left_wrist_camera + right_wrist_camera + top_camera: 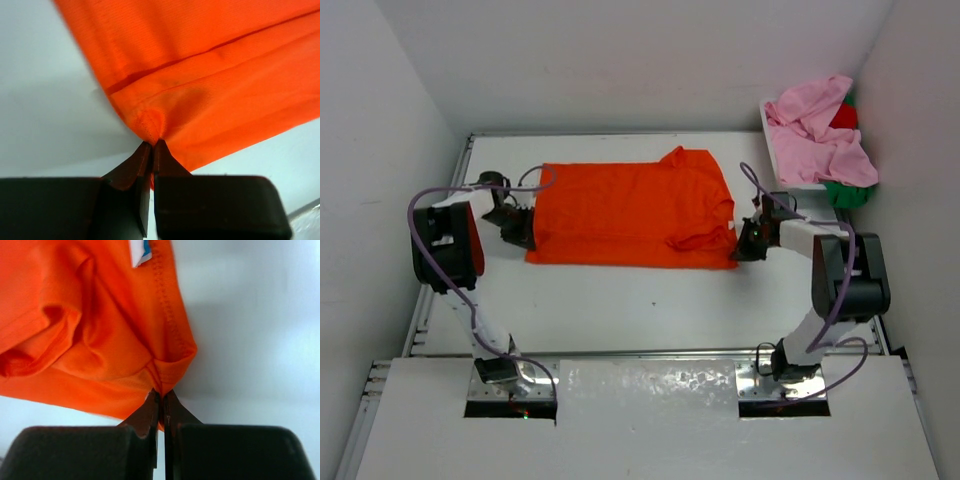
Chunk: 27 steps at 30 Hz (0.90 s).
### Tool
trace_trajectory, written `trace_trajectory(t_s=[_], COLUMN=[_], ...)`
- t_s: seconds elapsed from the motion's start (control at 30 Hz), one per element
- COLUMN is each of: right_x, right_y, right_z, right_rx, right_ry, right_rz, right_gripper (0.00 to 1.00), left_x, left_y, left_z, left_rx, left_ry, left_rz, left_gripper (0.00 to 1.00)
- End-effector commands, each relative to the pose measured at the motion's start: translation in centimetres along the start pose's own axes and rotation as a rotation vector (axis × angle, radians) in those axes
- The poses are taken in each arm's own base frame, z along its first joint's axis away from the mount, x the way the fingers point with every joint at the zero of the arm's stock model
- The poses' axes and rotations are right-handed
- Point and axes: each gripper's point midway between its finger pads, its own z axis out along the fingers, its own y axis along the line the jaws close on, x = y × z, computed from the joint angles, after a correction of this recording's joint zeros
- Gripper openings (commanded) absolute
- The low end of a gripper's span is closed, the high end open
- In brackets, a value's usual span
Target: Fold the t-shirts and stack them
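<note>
An orange t-shirt lies spread flat on the white table, folded lengthwise, its collar at the far right. My left gripper is shut on the shirt's left edge; in the left wrist view the cloth bunches into the pinched jaws of that gripper. My right gripper is shut on the right edge near a sleeve; the right wrist view shows the hem puckered between the closed tips of that gripper. A pink t-shirt lies crumpled in the basket, with red and green cloth under it.
A white mesh basket stands at the table's far right corner against the wall. White walls close in the table on the left, back and right. Both arm bases sit at the near edge.
</note>
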Motion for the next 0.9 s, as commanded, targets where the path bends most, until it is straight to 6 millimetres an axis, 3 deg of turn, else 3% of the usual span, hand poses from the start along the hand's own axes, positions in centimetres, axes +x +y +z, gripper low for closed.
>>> trace_trajectory(t_s=[0.0,0.03,0.1,0.13,0.2,0.23,0.27,0.3,0.33,0.37,0.4,0.47,0.5,0.53,0.6,0.63,0.7,0.73,0.77,0.8,0.83,0.87], right_x=[3.2,5.2,6.1,7.2,7.6,7.2,7.4,7.0,5.5,5.9,4.1,3.2,1.9,1.3,-0.1,-0.9,-2.0,-3.3,-3.2,-3.7,-4.0,-4.0], right_y=[-1.0,-1.7,-1.2,-0.8,0.2,0.7,0.4,0.3,0.2,-0.1,0.2,-0.7,-0.4,-0.5,-0.2,0.6,1.9,3.1,4.4,4.9,5.1,5.1], right_z=[-2.4,-2.6,-3.3,-3.1,-3.3,-3.6,-3.9,-4.3,-5.0,-5.8,-6.7,-8.6,-9.4,-10.1,-10.8,-10.6,-10.1,-9.8,-8.8,-8.3,-7.9,-7.3], right_rx=[0.057,0.074,0.048,0.018,-0.037,-0.056,-0.039,-0.029,-0.009,0.019,0.034,0.113,0.123,0.144,0.148,0.112,0.045,-0.011,-0.091,-0.115,-0.126,-0.133], right_ry=[0.032,0.061,0.048,0.054,0.058,0.058,0.08,0.08,0.045,0.071,0.035,0.009,-0.027,-0.049,-0.089,-0.115,-0.143,-0.182,-0.153,-0.153,-0.145,-0.12], right_rz=[0.045,0.066,0.067,0.078,0.08,0.072,0.077,0.067,0.03,0.021,-0.01,-0.066,-0.098,-0.106,-0.127,-0.132,-0.13,-0.114,-0.108,-0.088,-0.083,-0.081], right_gripper=[0.0,0.0,0.0,0.07,0.24,0.29,0.31,0.31,0.31,0.33,0.35,0.46,0.49,0.52,0.53,0.51,0.43,0.36,0.35,0.35,0.35,0.36], left_x=[6.4,7.6,9.6,10.5,11.0,10.7,8.9,8.1,6.5,4.6,0.6,-5.8,-8.0,-10.1,-12.2,-12.0,-10.4,-8.1,-6.7,-5.8,-3.8,-2.7], left_y=[1.3,1.4,0.7,0.5,0.4,0.5,0.9,0.9,1.3,1.6,2.3,0.7,-0.6,-4.9,-11.1,-17.5,-23.9,-28.9,-31.3,-33.4,-36.2,-37.1], left_z=[-1.9,-2.2,-2.4,-2.5,-2.7,-3.0,-3.6,-4.4,-5.2,-6.5,-8.9,-13.5,-14.7,-15.4,-15.1,-12.9,-9.9,-7.1,-5.9,-4.7,-2.7,-1.4], left_rx=[-0.118,-0.137,-0.117,-0.11,-0.109,-0.118,-0.136,-0.143,-0.169,-0.206,-0.269,-0.335,-0.351,-0.336,-0.308,-0.226,-0.097,-0.006,0.041,0.069,0.11,0.127], left_ry=[0.181,0.217,0.267,0.298,0.315,0.317,0.28,0.276,0.243,0.193,0.085,-0.115,-0.185,-0.241,-0.291,-0.281,-0.245,-0.186,-0.156,-0.146,-0.116,-0.102], left_rz=[0.023,0.026,0.046,0.047,0.046,0.041,0.051,0.05,0.049,0.058,0.086,0.174,0.225,0.362,0.551,0.714,0.856,0.986,1.062,1.124,1.222,1.258], left_gripper=[0.0,0.0,0.21,0.37,0.45,0.67,0.72,0.85,0.91,0.93,0.95,1.0,1.0,1.0,1.0,1.0,1.0,0.97,0.88,0.62,0.47,0.35])
